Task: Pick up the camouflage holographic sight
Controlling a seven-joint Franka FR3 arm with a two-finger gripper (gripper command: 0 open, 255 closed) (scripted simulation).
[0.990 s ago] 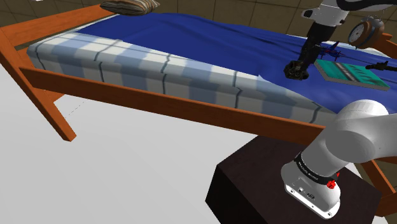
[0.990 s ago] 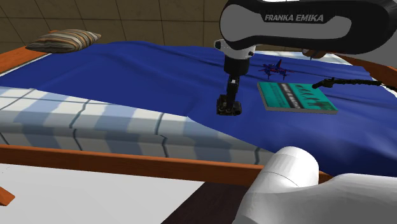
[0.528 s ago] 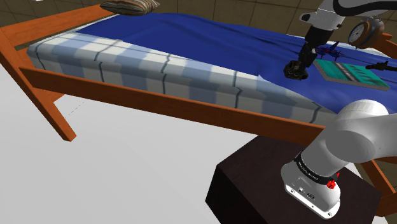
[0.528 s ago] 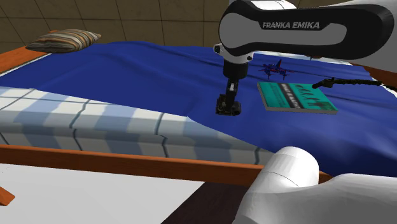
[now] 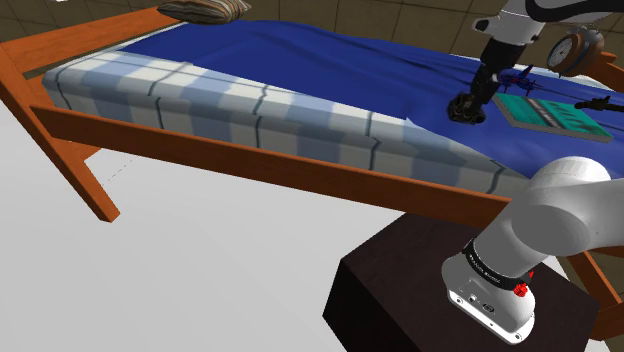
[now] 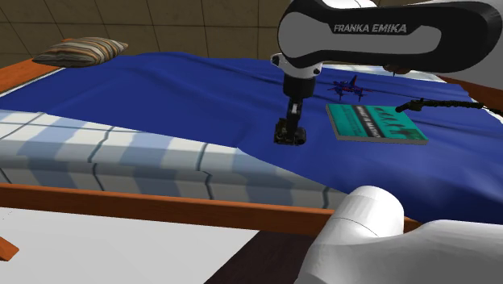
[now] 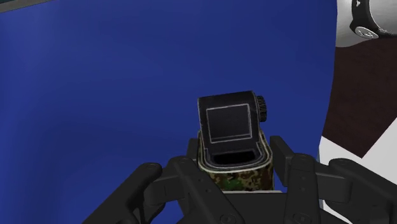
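Observation:
The holographic sight [image 7: 232, 137] has a black hooded window on a camouflage-patterned base. It sits between the two black fingers [image 7: 191, 167] of my gripper [image 7: 235, 175], which is shut on its base. In the second exterior view the gripper [image 6: 289, 135] hangs straight down with the sight [image 6: 288, 139] at its tips, just over the blue bedspread [image 6: 185, 97] near the bed's front edge. The shoulder view shows the gripper [image 5: 466, 108] at the bed's right part, left of a teal book.
A teal book [image 6: 375, 123] lies right of the gripper, with a small dark blue gadget [image 6: 347, 87] and a long black object [image 6: 435, 103] behind it. A striped pillow [image 6: 79, 51] lies at the far left. A wooden bed frame [image 5: 250, 160] runs along the front, above the dark stand [image 5: 400, 300].
The gripper, still clasping the sight, has shifted only slightly upward and sideways over the bedspread; the arm's upper link has moved a little.

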